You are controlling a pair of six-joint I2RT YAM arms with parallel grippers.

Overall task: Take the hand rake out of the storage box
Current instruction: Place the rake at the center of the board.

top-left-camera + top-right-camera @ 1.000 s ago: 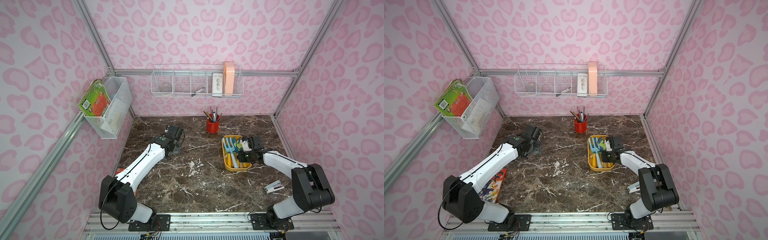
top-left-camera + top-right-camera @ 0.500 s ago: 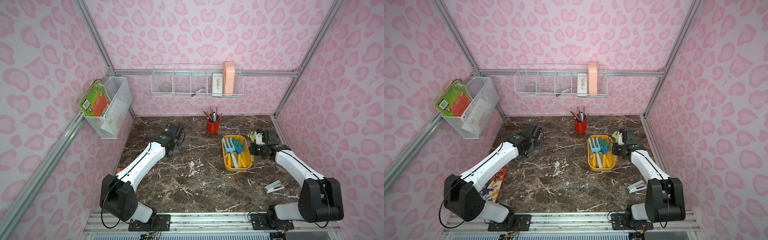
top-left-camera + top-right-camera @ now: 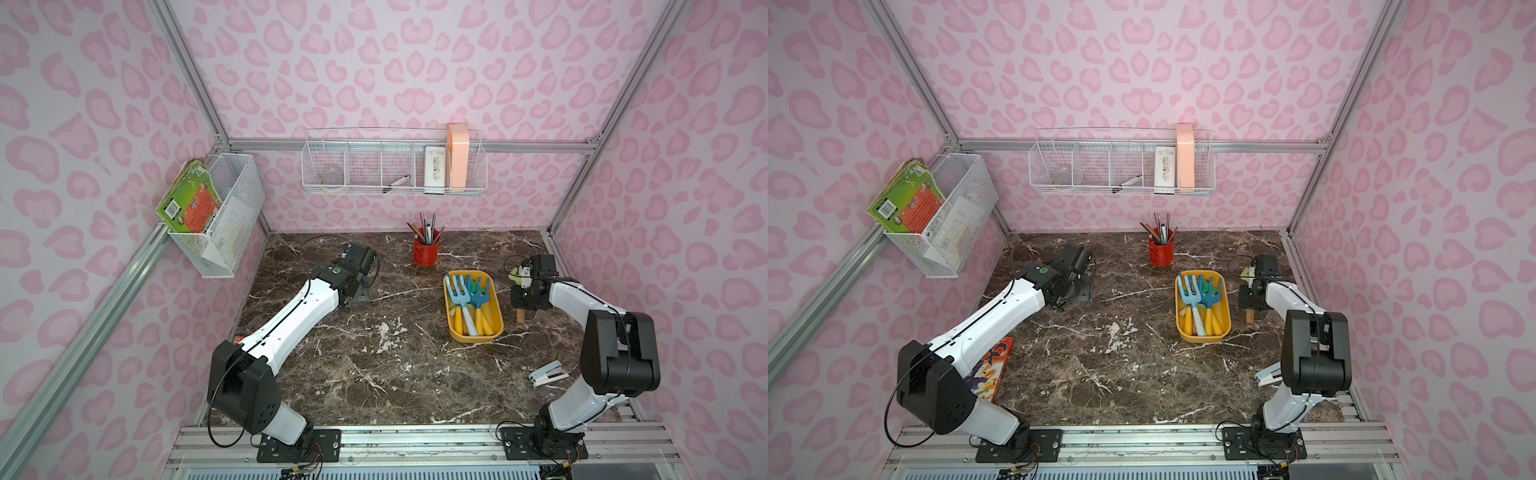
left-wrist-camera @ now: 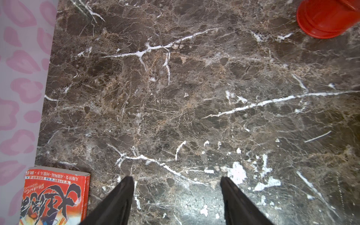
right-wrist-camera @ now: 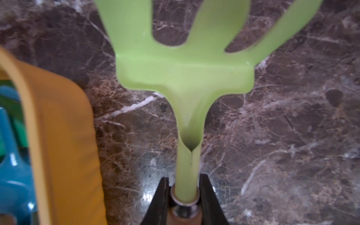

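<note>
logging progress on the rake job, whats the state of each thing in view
rake: out of the tray, gripped at its neck
tray: on the table, blue tools inside
right gripper: shut on the rake
left gripper: open, empty
cup: upright, pencils in it
stapler: lying on the table
book: flat on the table

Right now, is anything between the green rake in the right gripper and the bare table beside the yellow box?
Nothing visible. The right gripper is shut on the neck of the hand rake, outside the storage box, with only bare table under it. The stapler lies apart, nearer the robot's base.
</note>
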